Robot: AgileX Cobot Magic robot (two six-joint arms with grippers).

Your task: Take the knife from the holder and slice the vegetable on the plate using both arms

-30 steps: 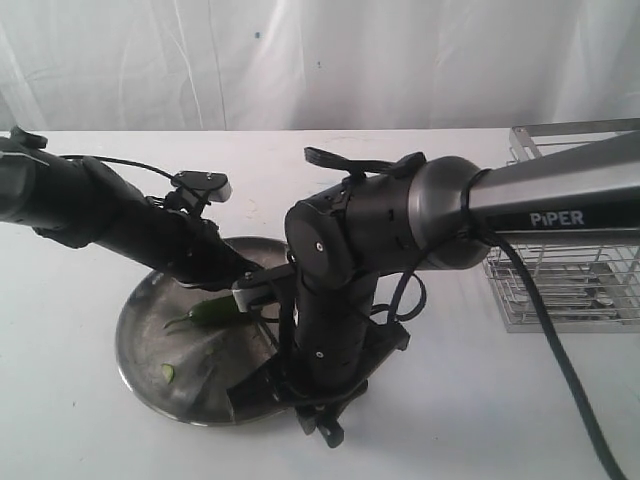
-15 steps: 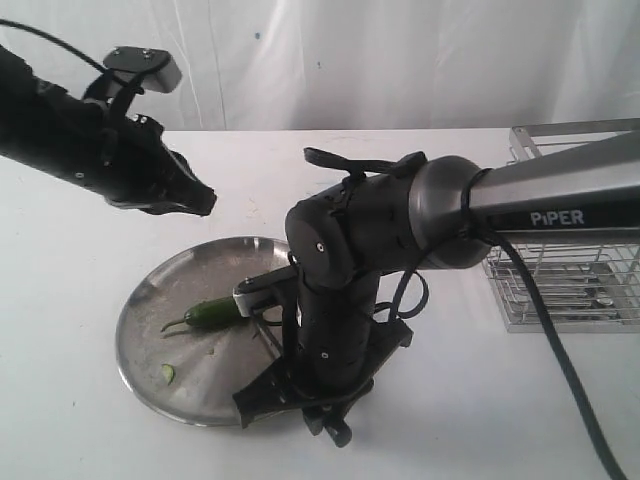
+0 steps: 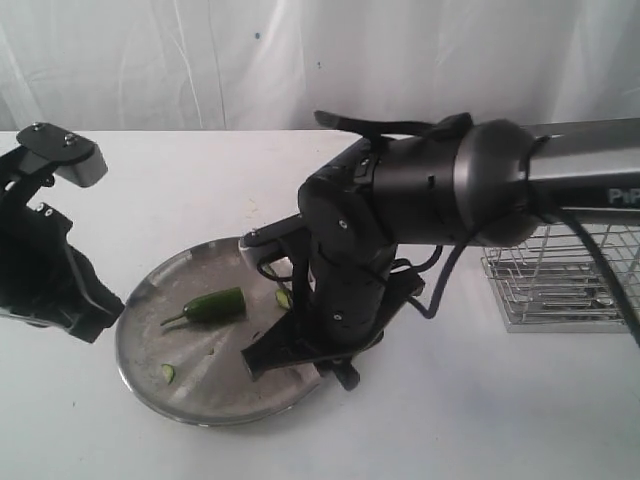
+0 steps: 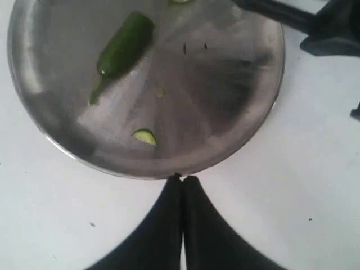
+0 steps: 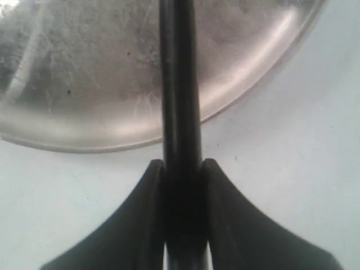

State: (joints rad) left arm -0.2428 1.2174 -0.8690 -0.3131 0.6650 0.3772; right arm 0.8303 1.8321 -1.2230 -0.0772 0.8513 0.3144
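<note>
Jaws of the right gripper (image 5: 181,169) clamp one knife (image 5: 180,84) by its black handle, across the plate's rim. The left gripper (image 4: 183,179) is closed and empty, just off the single plate (image 3: 135,320), which carries one vegetable (image 3: 215,305) and two slices (image 3: 167,372). One holder (image 3: 560,290) stands by the table's (image 3: 450,430) right edge.

From where I stood, the right arm (image 3: 400,210) covered the plate (image 3: 135,345) along its rim from about one to four o'clock. The holder (image 3: 560,290), off at three o'clock, was cut by the picture's edge, and its upper bars sat behind that arm. The left arm (image 3: 45,270) was cut off at nine o'clock. In the right wrist view the knife (image 5: 180,84) was a soft, blurred dark bar leaving the picture at both ends; handle or blade, I couldn't tell. In the left wrist view the plate lost part of its rim to the edge, and one pale slice (image 4: 181,1) was half cut off.
</note>
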